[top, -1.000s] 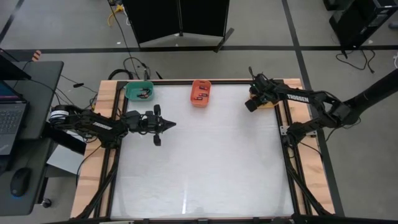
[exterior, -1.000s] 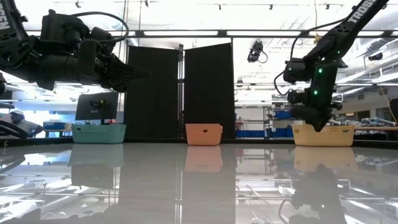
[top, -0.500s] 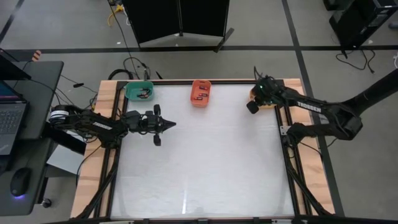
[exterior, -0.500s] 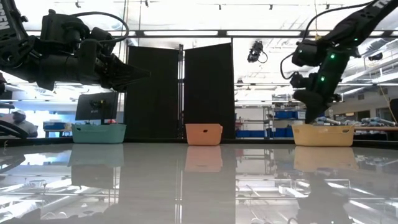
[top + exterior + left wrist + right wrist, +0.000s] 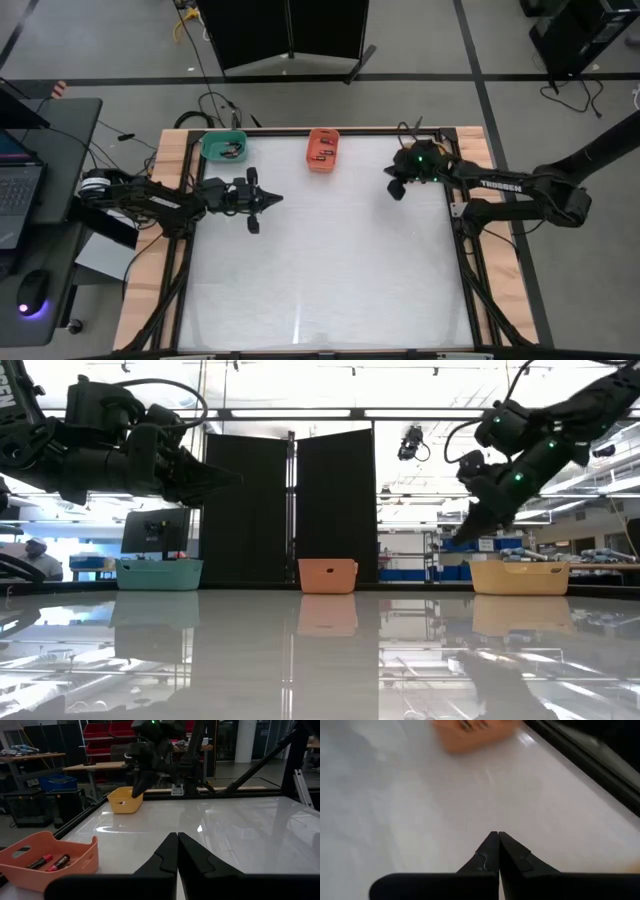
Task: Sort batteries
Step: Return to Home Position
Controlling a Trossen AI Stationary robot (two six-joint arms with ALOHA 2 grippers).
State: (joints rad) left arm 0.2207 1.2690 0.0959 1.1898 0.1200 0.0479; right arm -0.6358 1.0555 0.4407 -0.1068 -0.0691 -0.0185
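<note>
Three batteries (image 5: 59,862), red with dark ends, lie side by side in the orange bin (image 5: 80,862), which stands at the far edge of the table (image 5: 330,270), about midway along it. More batteries show only as small dark specks in the green bin (image 5: 209,148), which stands to the left of the orange bin along the same edge; how many they are cannot be told. The yellow bin (image 5: 520,577) stands to the right of the orange bin, near the far right corner. Its wall hides what lies in it, and from above the right arm covers it. The right gripper (image 5: 393,190) hangs in the air between the orange bin and the yellow one, nearer the yellow, with its tips tilted downward. Its fingers (image 5: 482,857) are pressed together with nothing between them. A green light (image 5: 420,157) glows on that arm's wrist. The left gripper (image 5: 272,200) hovers above the table in front of the orange bin and to its left, just in front of the green bin. It lies level and points toward the table's right side. Its fingers (image 5: 166,856) are likewise pressed together and hold nothing. Behind the orange bin, beyond the table, stand two black panels (image 5: 290,510). A laptop (image 5: 15,190) sits on a desk well to the left of the green bin.
</note>
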